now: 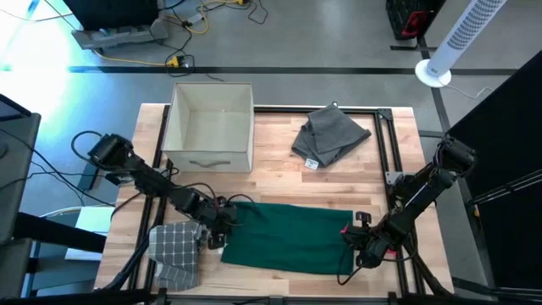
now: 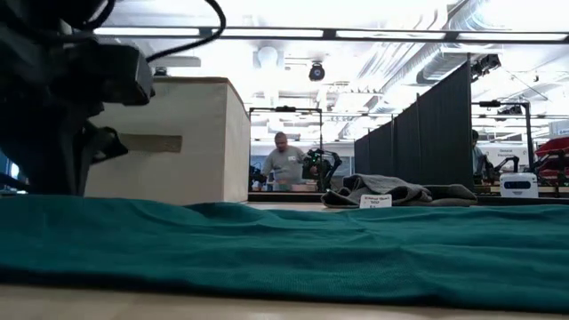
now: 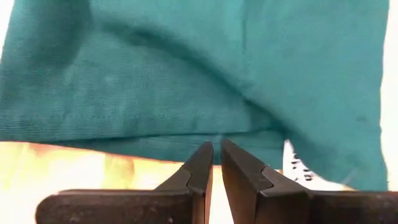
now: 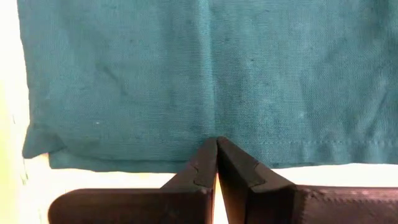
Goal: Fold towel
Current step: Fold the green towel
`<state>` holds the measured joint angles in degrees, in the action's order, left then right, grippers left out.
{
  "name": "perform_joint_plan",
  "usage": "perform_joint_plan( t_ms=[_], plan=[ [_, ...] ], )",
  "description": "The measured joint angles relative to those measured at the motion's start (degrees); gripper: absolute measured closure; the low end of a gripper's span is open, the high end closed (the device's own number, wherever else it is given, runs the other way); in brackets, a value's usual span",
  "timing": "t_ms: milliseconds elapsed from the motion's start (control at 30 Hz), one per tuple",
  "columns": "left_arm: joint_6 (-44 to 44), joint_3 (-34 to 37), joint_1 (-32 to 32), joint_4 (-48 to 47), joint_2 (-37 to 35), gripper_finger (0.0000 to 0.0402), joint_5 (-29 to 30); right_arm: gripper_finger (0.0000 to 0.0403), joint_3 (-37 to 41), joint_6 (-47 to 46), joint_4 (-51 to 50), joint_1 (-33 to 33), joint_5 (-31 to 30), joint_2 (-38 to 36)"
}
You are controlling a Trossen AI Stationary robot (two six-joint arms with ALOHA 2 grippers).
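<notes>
Your left end effector [image 1: 222, 227] and right end effector [image 1: 354, 232], fingers pressed together, each hover over an end of the green towel [image 1: 288, 235] on the worktop [image 1: 279, 165].

A towel [image 1: 288, 237] is spread along the table's [image 1: 279, 161] front edge, flanked by the left gripper [image 1: 222, 230] and right gripper [image 1: 354, 240]. A box [image 1: 210, 125] is set at the back-left corner, a second folded towel [image 1: 330, 134] at back-right, a third [image 1: 176, 252] at front-left.
</notes>
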<state>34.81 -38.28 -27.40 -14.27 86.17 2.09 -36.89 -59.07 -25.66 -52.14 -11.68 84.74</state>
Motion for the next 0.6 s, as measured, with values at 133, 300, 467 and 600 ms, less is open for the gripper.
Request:
perform_joint_plan(
  t_ms=[133, 300, 467, 600],
  plan=[
    [1.8, 0.0, -0.1, 2.1, -2.2, 0.0376, 1.3, 0.0403, -2.4, 0.2, 1.1, 0.0, -2.2, -3.1],
    [0.4, -0.1, -0.6, 6.3, -0.8, 0.0376, 5.7, 0.0403, -2.1, 3.2, 6.5, 0.7, -7.1, -2.4],
    [-0.9, 0.0, -0.3, 6.6, 3.0, 0.0376, 4.4, 0.0403, -0.5, 3.9, 10.9, 2.4, -6.5, 1.4],
    [-1.2, 0.0, -0.2, 6.4, 4.8, 0.0376, 4.6, 0.0403, -0.4, 4.4, 10.8, 2.7, -3.5, 3.9]
  ],
)
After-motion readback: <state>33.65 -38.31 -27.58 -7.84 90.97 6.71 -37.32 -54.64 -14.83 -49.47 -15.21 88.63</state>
